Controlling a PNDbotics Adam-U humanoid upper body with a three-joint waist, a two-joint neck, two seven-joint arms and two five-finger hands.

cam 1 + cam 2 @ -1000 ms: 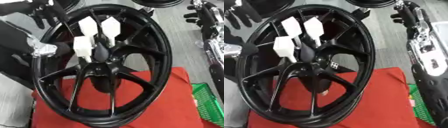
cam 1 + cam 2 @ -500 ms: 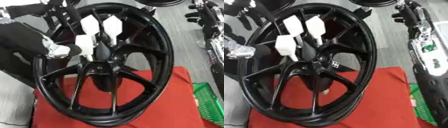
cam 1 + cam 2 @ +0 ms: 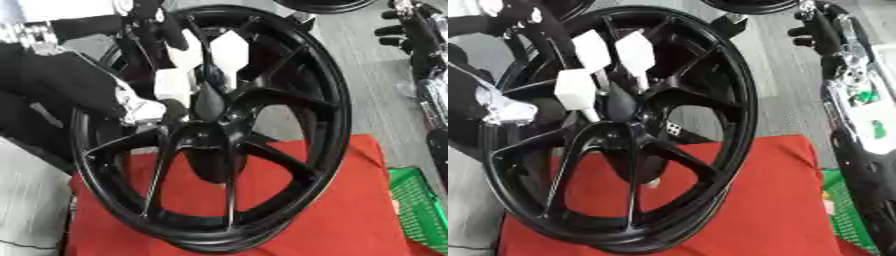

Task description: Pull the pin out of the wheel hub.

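Our left hand (image 3: 144,107) has come in from the left and now sits at the wheel hub (image 3: 623,107); we cannot tell how its fingers are. Three white pins (image 3: 576,89) stick out of the hub. The black wheel (image 3: 737,100) stands tilted on a red cloth (image 3: 754,210). Our right hand (image 3: 411,35) hangs far right, fingers relaxed, beside a green basket (image 3: 420,210).

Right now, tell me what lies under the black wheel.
The wheel stands tilted on a red cloth, which shows through the gaps between its spokes. A green basket sits at the cloth's right edge. What the cloth covers, and the rim's contact point, are hidden.
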